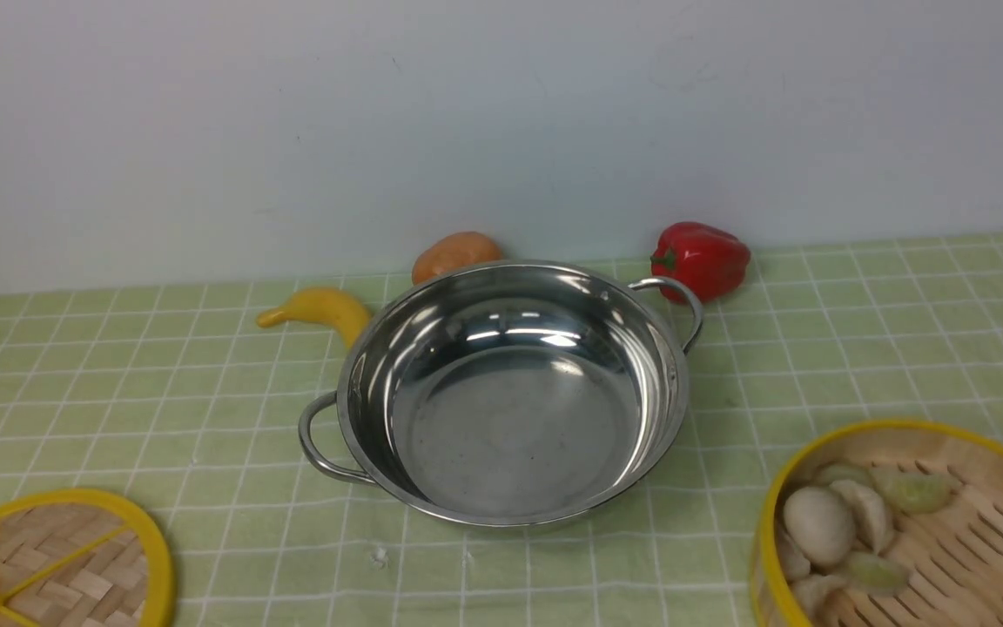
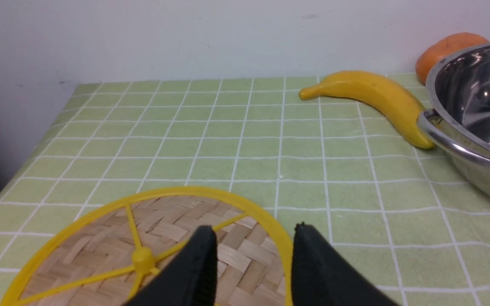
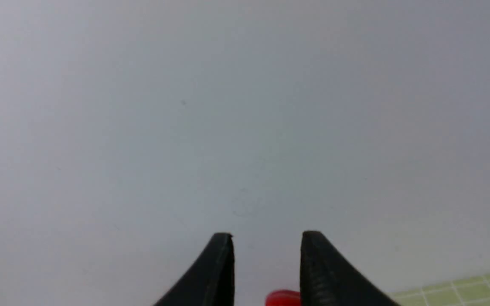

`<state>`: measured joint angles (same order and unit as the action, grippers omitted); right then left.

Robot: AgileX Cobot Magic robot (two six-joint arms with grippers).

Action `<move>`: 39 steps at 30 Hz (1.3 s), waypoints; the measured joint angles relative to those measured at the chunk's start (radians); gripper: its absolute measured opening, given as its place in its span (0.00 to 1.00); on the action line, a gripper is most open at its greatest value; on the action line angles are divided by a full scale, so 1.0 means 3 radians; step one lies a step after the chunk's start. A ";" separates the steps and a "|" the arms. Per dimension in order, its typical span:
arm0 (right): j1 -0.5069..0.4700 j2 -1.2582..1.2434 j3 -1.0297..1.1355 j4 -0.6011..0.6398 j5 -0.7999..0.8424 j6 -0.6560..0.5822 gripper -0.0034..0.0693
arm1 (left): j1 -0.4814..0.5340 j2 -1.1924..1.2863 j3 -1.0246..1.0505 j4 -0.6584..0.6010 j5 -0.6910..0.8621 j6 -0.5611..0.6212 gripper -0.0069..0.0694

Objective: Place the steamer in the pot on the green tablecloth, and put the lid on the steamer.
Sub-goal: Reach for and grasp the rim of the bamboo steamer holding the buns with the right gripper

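I am judging the steamer light, stiff, loaded with dumplings: pinching its rim level seems best; my left gripper and right gripper are gaping empty.

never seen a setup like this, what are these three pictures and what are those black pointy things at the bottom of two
A robot with two arms, each ending in a two-fingered gripper. The wide picture is from a camera between the arms, looking forward. The other two are from wrist cameras: the black points are the left gripper and right gripper, both open, holding nothing. On the green tablecloth sit an empty pot, a steamer with dumplings, a woven lid, a banana, an orange fruit and a red pepper. The left gripper is near the lid.
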<state>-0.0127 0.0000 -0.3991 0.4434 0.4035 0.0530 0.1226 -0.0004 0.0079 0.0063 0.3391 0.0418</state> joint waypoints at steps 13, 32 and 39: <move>0.0000 0.0370 -0.0251 0.0584 0.1200 -0.0260 0.38 | 0.0000 0.0000 0.0000 0.0000 0.0000 0.0007 0.41; 0.0293 0.3443 -0.1292 0.0864 0.2412 -0.2408 0.38 | 0.0000 0.0000 0.0000 0.0000 0.0000 0.0007 0.41; 0.1377 0.3988 -0.1441 -0.0451 0.2201 -0.1273 0.38 | 0.0000 0.0000 0.0000 0.0000 0.0000 0.0007 0.41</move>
<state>0.4004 1.1964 -0.8313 0.3080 1.0640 -0.3290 0.1226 -0.0004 0.0079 0.0063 0.3391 0.0437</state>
